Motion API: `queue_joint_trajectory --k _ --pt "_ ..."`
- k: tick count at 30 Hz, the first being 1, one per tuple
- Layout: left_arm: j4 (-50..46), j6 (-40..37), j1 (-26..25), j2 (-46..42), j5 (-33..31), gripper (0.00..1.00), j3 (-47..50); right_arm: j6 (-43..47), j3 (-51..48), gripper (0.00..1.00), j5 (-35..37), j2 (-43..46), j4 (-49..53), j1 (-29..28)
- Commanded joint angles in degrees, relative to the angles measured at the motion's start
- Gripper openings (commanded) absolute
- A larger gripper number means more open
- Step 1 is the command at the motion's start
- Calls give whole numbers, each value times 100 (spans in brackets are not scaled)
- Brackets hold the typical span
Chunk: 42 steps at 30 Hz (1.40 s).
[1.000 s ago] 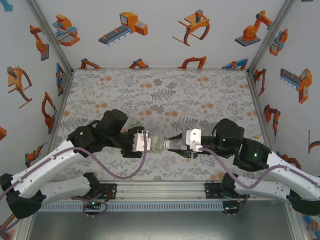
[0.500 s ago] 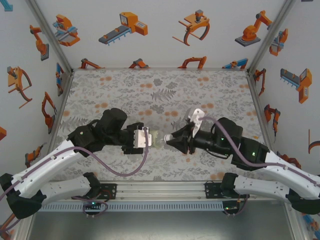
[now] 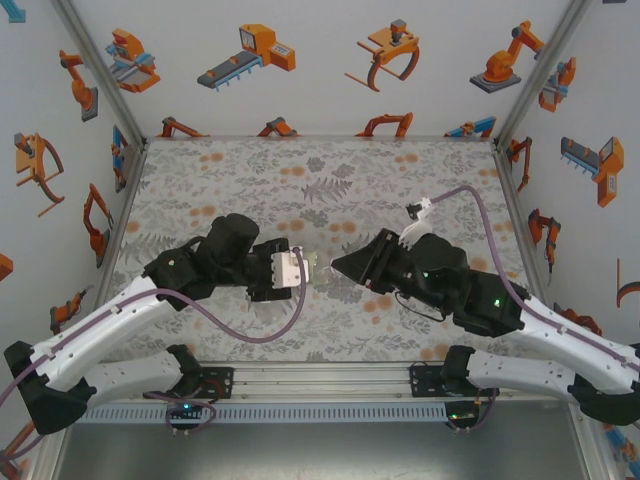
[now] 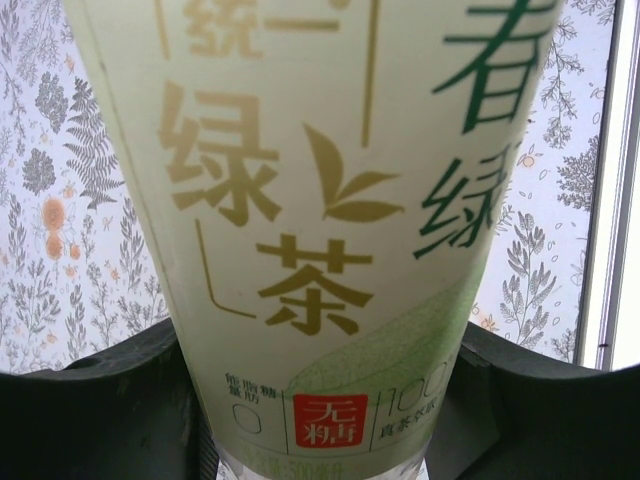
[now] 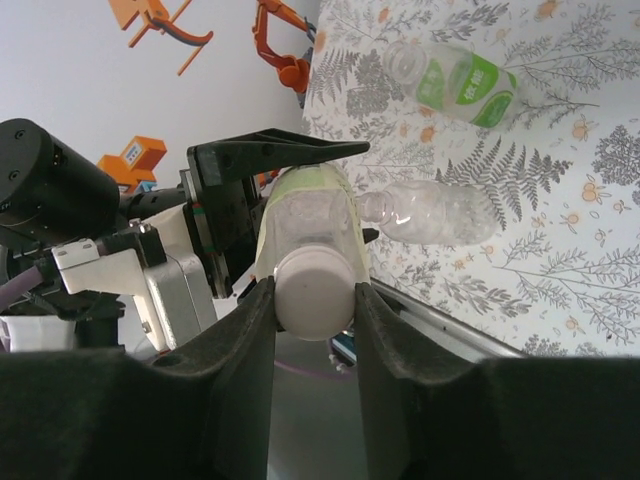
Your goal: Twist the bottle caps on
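From above, the left gripper (image 3: 300,270) and the right gripper (image 3: 340,265) face each other tip to tip at the middle of the frame, over the floral table top (image 3: 250,180). What sits between them is too small to make out there. In the left wrist view, a green tea bottle (image 4: 320,200) with a pale green label and Chinese lettering takes up the centre, its body clamped between two dark fingers (image 4: 100,410) at lower left and lower right. In the right wrist view, the black fingers (image 5: 240,370) pinch a white cap (image 5: 315,295) at centre frame. The cap sits on the near end of that bottle, and the left gripper grips the bottle's body behind it. At upper right a green-labelled bottle (image 5: 455,80) and, below it, a colourless bottle (image 5: 435,212) lie on their sides on the table top, apart from each other.
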<state>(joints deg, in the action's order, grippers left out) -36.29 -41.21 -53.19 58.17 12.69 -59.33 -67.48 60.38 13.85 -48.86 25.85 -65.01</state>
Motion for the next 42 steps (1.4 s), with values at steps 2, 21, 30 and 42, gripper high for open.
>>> queue_joint_trajectory --k 2,21,30,42 --pt "463 -219 -113 -160 571 0 -54 904 309 54 162 25 143 16" --pt "-840 283 -122 -337 991 0 -494 8049 390 52 -3191 620 -348 19" --pt "-966 413 -117 -447 1080 0 -347 8932 684 51 -3485 -7 -219 17" --pt "-1069 289 -122 -535 992 0 -238 8705 661 46 -3515 -80 -369 17"
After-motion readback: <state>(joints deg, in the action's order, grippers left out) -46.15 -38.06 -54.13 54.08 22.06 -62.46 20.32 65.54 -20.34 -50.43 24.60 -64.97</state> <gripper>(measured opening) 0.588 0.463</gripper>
